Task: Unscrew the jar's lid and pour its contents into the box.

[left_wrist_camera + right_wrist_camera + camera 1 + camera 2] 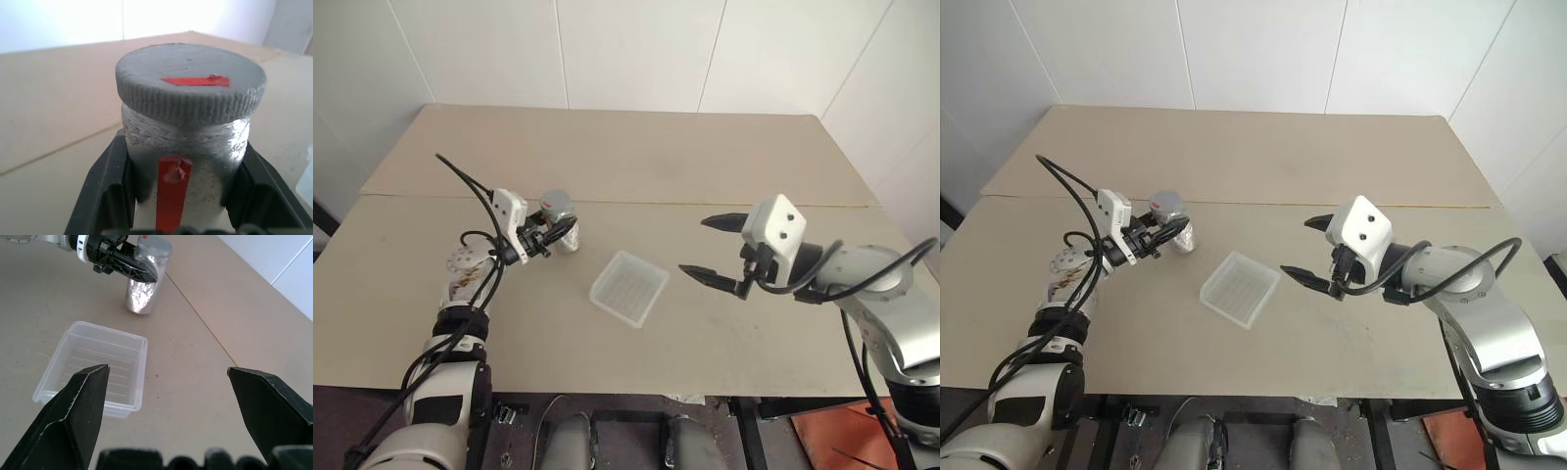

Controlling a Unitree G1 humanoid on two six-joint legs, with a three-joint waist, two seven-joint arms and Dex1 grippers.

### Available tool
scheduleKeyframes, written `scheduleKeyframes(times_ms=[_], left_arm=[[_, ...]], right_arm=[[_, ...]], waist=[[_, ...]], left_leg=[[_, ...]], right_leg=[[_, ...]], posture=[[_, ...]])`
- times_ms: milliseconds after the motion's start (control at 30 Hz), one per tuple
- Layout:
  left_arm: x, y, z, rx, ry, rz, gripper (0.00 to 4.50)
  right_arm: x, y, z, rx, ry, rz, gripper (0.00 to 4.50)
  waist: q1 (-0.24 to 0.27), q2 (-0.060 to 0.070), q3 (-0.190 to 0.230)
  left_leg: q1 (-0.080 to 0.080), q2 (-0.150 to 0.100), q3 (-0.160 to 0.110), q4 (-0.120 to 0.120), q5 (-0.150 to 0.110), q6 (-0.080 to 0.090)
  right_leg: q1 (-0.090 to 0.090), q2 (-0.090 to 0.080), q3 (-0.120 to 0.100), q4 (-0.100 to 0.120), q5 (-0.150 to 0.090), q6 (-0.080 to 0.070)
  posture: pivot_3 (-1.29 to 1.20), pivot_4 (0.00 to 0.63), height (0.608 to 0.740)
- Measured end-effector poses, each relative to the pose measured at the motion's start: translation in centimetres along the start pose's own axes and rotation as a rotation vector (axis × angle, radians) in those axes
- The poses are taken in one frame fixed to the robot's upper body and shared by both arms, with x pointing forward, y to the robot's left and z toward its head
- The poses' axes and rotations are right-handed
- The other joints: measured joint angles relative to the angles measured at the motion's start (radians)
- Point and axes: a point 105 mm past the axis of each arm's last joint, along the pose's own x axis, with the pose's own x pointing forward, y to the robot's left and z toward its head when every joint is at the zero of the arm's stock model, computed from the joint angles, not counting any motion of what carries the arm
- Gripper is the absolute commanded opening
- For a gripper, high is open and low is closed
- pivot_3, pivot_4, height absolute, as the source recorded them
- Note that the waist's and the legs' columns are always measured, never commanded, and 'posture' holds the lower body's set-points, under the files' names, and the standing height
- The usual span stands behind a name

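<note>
Jar [566, 235] stands capped by lid [556, 205] (red mark on top), clamped by left gripper [554, 238]; box [628, 287] lies empty on table [607, 157]; right gripper [708, 248] gapes wide.

The jar [142, 293] stands upright on the worktop's left half, just in front of the seam that crosses it, well in from every edge. Its wall is silvery and shiny with a pale, crinkled look and a red strip running down one side. The lid [190, 81], round, flat, grey with a ribbed rim and a red mark on top, sits on the jar. The box [628, 287], a shallow translucent whitish tray with ribbed bottom, lies empty near the worktop's middle, turned askew, apart from the jar.
</note>
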Motion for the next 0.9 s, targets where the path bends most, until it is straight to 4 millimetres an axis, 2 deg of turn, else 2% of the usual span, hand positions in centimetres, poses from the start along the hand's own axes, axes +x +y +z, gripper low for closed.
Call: scheduleKeyframes(times_ms=[133,200,300,467,667,867,900], left_arm=[[0.2,-1.2,1.9,0.03,-0.042,-0.086,1.94],[-0.3,-2.4,2.7,0.044,-0.022,-0.189,1.94],[-1.3,-5.7,4.7,0.078,0.031,-0.447,1.94],[-1.6,-8.5,5.7,0.098,0.061,-0.635,1.94],[-0.9,-9.9,5.9,0.1,0.033,-0.682,1.94],[-0.8,-10.0,6.0,0.1,0.03,-0.682,1.94],[-0.8,-10.0,6.1,0.103,0.028,-0.683,1.94]], right_arm=[[0.4,0.4,0.1,0.01,-0.015,0.015,4.5],[1.2,0.7,0.7,0.011,-0.048,0.034,4.5],[3.2,0.3,3.6,0.002,-0.158,0.07,4.5],[5.2,0.1,7.1,0.052,-0.262,0.147,4.5],[7.5,1.7,7.9,0.158,-0.266,0.231,4.5],[8.6,2.1,8.0,0.193,-0.261,0.237,4.5],[8.7,2.0,7.9,0.199,-0.26,0.231,4.31]], waist=[[-0.001,0.0,0.0],[-0.007,0.0,0.0],[-0.024,0.0,0.0],[-0.022,0.0,0.0],[-0.013,0.0,0.0],[-0.016,0.001,0.0],[-0.017,0.0,0.0]], left_leg=[[0.0,0.0,0.0,0.0,0.0,0.0],[0.0,0.0,0.0,0.0,0.0,0.0],[0.001,0.0,-0.002,0.0,0.0,-0.001],[0.001,0.0,-0.008,0.0,0.0,-0.001],[0.0,0.0,-0.008,0.0,0.0,0.0],[0.0,0.0,-0.008,0.0,0.0,0.0],[0.0,0.0,-0.008,0.0,0.0,0.0]], right_leg=[[0.0,0.0,0.0,0.0,0.0,0.0],[0.0,0.0,0.0,0.001,0.0,0.0],[-0.001,0.001,0.001,0.002,0.0,0.0],[0.0,0.001,0.0,0.002,0.0,0.0],[0.0,0.0,0.0,0.001,0.0,0.0],[-0.001,0.001,0.0,0.002,0.0,0.0],[-0.001,0.001,0.0,0.002,0.0,0.0]], posture=[[0.0,0.15,0.74],[0.0,0.15,0.74],[0.0,0.15,0.74],[0.0,0.15,0.74],[0.0,0.15,0.74],[0.0,0.15,0.74],[0.0,0.15,0.74]])
